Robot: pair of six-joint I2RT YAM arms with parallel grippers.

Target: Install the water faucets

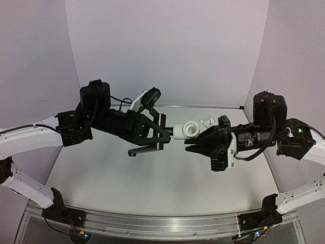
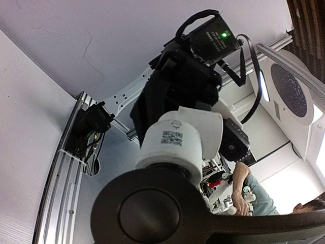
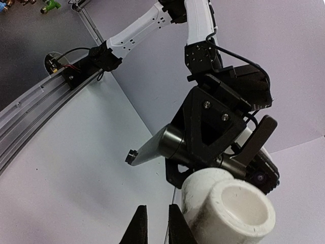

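The dark grey faucet (image 1: 144, 151) hangs above the table, its spout (image 3: 147, 151) pointing down towards the front left. My left gripper (image 1: 163, 133) is shut on its short body (image 3: 175, 142). A white pipe fitting (image 1: 187, 130) sits on the faucet's end, with its open socket (image 3: 238, 208) facing up towards the front. In the left wrist view the faucet's dark round end (image 2: 152, 213) fills the bottom, the fitting (image 2: 177, 142) right behind it. My right gripper (image 1: 189, 147) is just below and beside the fitting, its fingers (image 3: 137, 229) nearly together with nothing between them.
A second small white fitting (image 1: 206, 122) lies on the table (image 1: 127, 178) at the back, behind the right gripper. White walls close in the back and both sides. An aluminium rail (image 1: 152, 223) runs along the near edge.
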